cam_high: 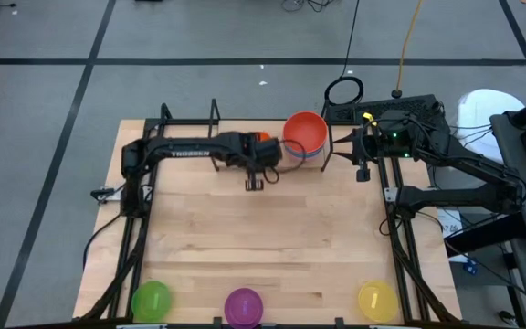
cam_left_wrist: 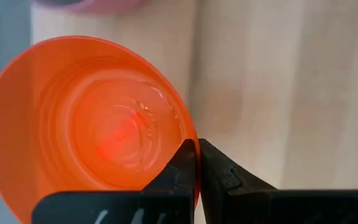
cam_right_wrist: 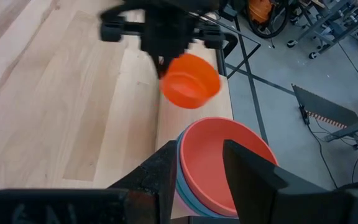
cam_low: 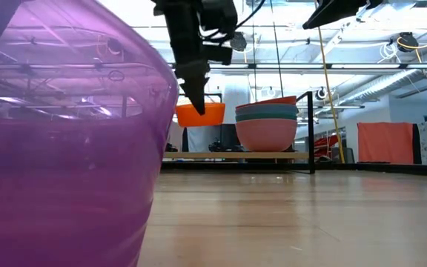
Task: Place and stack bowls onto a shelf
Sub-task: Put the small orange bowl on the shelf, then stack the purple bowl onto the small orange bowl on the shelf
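Note:
My left gripper hangs over the shelf's middle, shut on the orange bowl. Just to the right, a stack of bowls stands on the shelf's wood board, red on top, with teal and pink showing below. The shelf's black rods run along the table's far edge. My right gripper waits open to the right of the stack, apart from it. Green, purple and yellow bowls rest on the table's near edge. My left gripper pinches the orange bowl's rim, with one finger inside the bowl and one outside. The fingers come from above, pointing down. The bowl hangs mouth up below them, lifted clear of the shelf board.
The purple bowl fills the low view's left foreground. Cables and a black box lie behind the table's far right corner. Bare wood spans the table's middle between the shelf and the three near bowls.

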